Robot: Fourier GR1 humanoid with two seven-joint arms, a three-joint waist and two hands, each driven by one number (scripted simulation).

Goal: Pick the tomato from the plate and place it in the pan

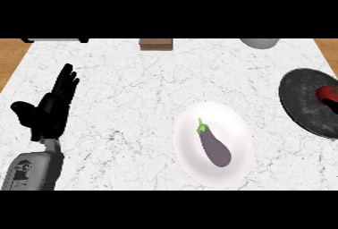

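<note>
Judging from how things lie, the placing step appears done or nearly so: the tomato [327, 93] is seen inside the dark pan [305, 103], at the pan's right side, close to the picture's edge. The white plate [213, 144], to the left of the pan and apart from it, carries only an eggplant [214, 146]. If anything is left, it is the release and withdrawal, which would best be made straight up from the pan, so that the tomato is not nudged toward the rim. The right robot hand is not shown, so its state cannot be told.

The left robot hand [49, 109] is seen far to the left of the pan, open, fingers straight and pointing up, nothing held; it is resting.

The tomato is round, so no long axis is to be named; a green speck of stem is seen on its upper right side. Part of it is cut off by the edge.
</note>
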